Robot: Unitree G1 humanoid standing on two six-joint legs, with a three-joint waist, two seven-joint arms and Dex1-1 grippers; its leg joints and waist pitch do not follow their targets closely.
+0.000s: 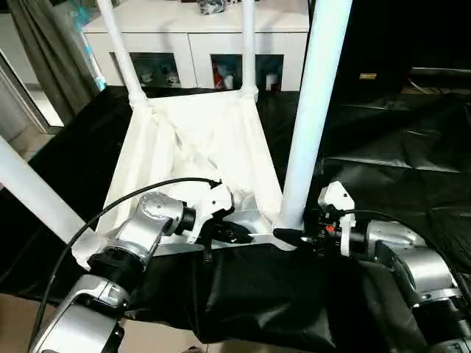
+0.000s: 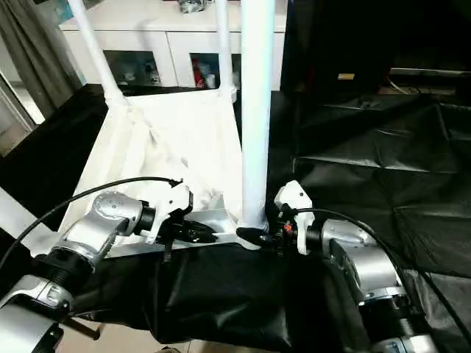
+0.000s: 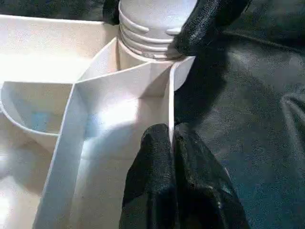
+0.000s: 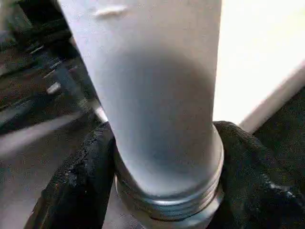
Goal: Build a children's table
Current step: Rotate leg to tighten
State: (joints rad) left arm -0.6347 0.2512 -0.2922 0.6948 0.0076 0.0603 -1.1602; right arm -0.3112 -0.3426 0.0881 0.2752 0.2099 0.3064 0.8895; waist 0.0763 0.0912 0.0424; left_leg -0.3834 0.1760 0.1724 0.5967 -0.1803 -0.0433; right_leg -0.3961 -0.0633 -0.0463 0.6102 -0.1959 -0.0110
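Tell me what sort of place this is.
Probably an indoor room set up as a work or test space: a big table draped in black cloth, a white glass-door cabinet holding small items, and a curtain beside pale flooring.

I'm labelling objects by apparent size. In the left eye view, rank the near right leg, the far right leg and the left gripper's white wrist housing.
1. near right leg
2. far right leg
3. left gripper's white wrist housing

Nearness inflates the first.
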